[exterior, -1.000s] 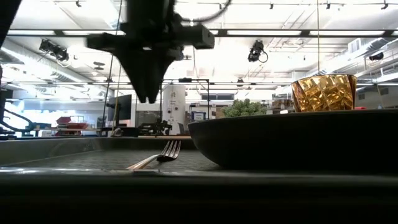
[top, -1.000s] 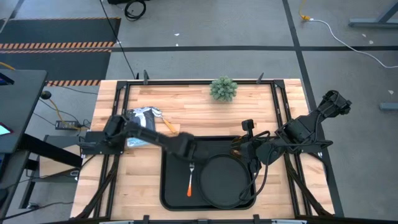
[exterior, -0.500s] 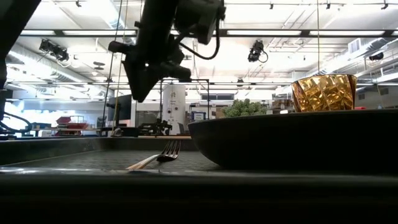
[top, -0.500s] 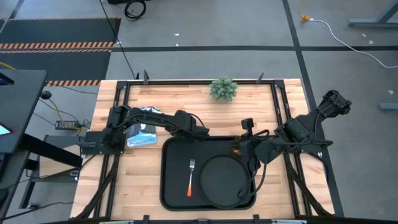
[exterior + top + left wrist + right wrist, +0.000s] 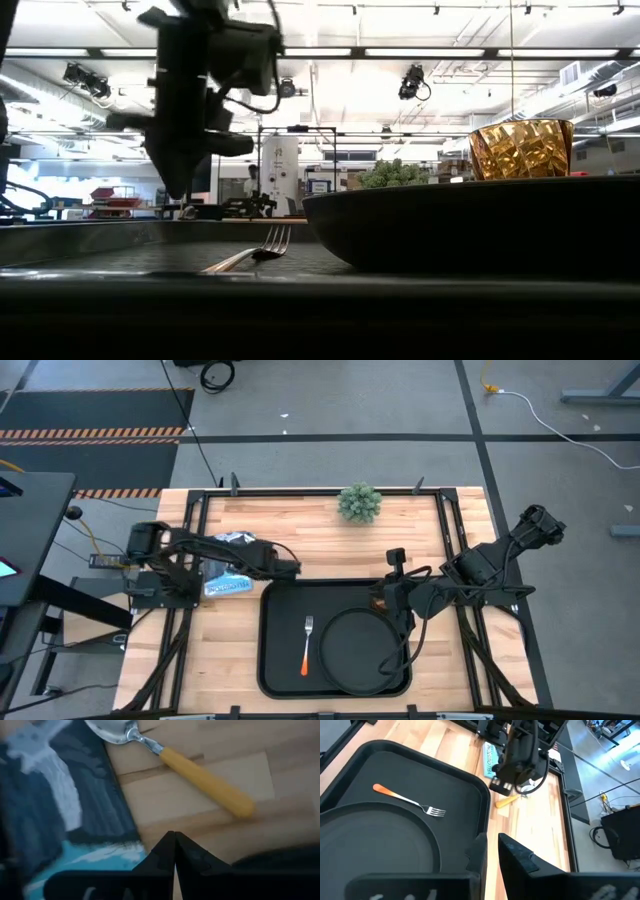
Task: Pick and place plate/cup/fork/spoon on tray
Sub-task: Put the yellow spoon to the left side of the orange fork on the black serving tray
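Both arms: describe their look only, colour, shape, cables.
The left arm and right arm are matte black jointed links with blocky wrist housings. A thin black cable loops off the right arm's wrist. The left gripper ends in two flat black wedge-shaped fingers. No markings show.
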### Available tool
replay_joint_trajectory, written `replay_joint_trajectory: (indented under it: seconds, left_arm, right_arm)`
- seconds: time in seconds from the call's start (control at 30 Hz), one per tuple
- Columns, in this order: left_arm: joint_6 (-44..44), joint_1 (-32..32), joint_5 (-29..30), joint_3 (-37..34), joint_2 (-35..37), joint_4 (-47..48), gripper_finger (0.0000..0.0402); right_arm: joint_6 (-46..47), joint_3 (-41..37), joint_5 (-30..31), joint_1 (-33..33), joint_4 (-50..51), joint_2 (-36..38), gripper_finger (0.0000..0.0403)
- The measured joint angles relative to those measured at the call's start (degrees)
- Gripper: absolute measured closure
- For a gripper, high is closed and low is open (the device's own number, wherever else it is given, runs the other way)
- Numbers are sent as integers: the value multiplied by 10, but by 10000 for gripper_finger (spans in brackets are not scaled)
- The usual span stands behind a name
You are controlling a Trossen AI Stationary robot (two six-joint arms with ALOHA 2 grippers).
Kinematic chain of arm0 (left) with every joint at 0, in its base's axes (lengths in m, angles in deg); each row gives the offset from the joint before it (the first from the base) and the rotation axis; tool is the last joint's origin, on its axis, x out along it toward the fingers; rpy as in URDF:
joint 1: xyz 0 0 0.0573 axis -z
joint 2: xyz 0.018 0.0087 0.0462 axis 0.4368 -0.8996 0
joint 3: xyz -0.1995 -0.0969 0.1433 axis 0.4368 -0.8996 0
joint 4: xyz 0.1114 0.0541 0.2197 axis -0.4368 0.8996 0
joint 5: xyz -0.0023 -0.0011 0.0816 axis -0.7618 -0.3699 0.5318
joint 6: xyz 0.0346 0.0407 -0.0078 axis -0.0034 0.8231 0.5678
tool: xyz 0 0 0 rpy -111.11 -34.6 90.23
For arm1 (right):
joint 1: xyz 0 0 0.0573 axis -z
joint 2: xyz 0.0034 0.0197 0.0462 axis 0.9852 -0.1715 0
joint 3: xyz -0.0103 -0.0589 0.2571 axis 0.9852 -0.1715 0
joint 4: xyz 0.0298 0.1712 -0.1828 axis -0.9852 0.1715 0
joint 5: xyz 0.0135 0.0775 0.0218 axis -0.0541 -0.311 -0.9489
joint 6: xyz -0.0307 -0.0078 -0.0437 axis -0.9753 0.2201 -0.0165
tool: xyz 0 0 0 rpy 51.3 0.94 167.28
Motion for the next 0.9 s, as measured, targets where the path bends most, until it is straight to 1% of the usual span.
replay_joint_trajectory:
  seconds: [0.07, 0.17, 0.27, 0.4, 0.53, 0.67, 0.77, 0.9]
  left_arm:
    - [-23, -15, 0, -30, 18, -38, 384]
    - [-46, -41, 1, -57, 30, -90, 371]
    - [-48, -68, -1, -69, 31, -129, 350]
    - [-59, -103, -1, -70, 29, -175, 311]
    - [-83, -126, -4, -70, 29, -180, 271]
    - [-126, -129, -10, -70, 29, -173, 241]
    - [-167, -129, -11, -70, 29, -169, 230]
    - [-208, -132, -3, -71, 19, -168, 228]
  right_arm:
    - [-1, 0, 0, 0, -1, 0, 351]
    - [-8, 0, 0, 0, -3, 0, 351]
    - [-12, 0, 0, 0, -5, 0, 351]
    - [-18, 0, 0, 0, -5, 0, 351]
    - [-26, 0, -12, 0, -5, 0, 351]
    - [-33, 0, -17, 0, -8, 0, 351]
    - [-41, 0, -22, 0, -11, 0, 351]
    - [-42, 0, -28, 0, -17, 0, 351]
